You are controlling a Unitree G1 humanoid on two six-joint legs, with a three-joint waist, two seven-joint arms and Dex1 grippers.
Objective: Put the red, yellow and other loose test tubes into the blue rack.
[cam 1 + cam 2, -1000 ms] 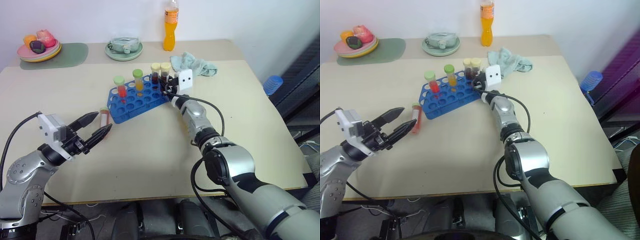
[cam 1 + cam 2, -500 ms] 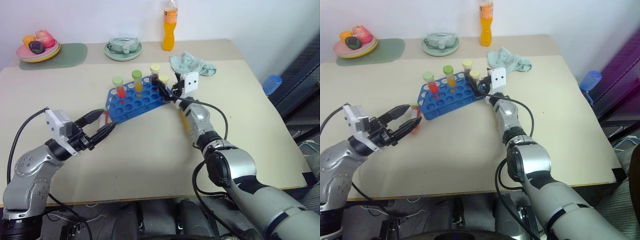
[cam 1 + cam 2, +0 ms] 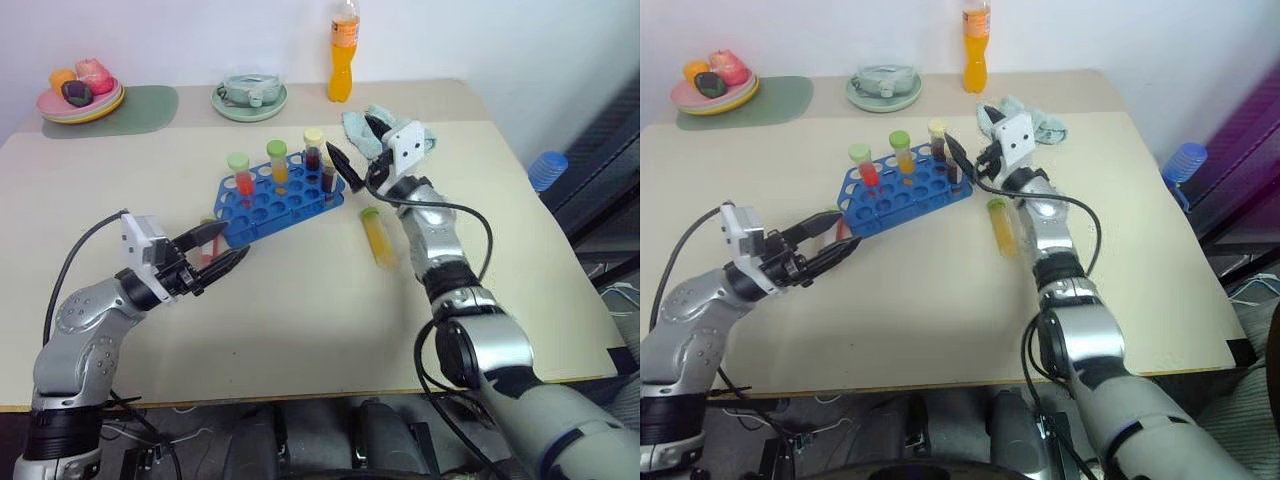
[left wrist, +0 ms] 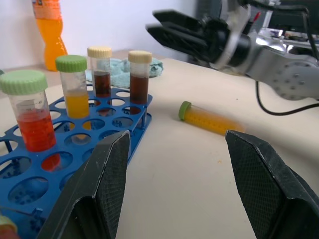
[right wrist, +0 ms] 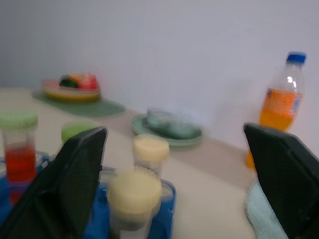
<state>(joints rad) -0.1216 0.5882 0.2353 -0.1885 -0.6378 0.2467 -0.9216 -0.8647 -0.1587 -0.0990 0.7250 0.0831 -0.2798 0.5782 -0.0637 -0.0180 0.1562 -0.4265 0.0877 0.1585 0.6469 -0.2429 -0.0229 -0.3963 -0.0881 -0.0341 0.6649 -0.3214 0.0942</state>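
The blue rack (image 3: pixel 268 207) stands mid-table. In it stand a red tube (image 3: pixel 240 175), a yellow one (image 3: pixel 278 163) and two brown ones with pale caps (image 4: pixel 139 74). One loose yellow test tube (image 3: pixel 378 236) with a green cap lies on the table right of the rack. A loose red test tube (image 3: pixel 838 222) lies at the rack's near left corner, just past my left gripper (image 3: pixel 224 250). That gripper is open and holds nothing. My right gripper (image 3: pixel 352 140) hangs open and empty above the rack's right end.
An orange drink bottle (image 3: pixel 342 50), a pale green bowl on a saucer (image 3: pixel 249 96) and a plate of fruit (image 3: pixel 80 96) on a green mat stand along the far edge. A teal cloth (image 3: pixel 357 124) lies behind the right gripper. A blue ribbed cup (image 3: pixel 546 168) stands off the table's right side.
My right gripper has opened, left a brown tube standing in the rack, and lifted away to the right. My left gripper has moved forward toward the red tube by the rack.
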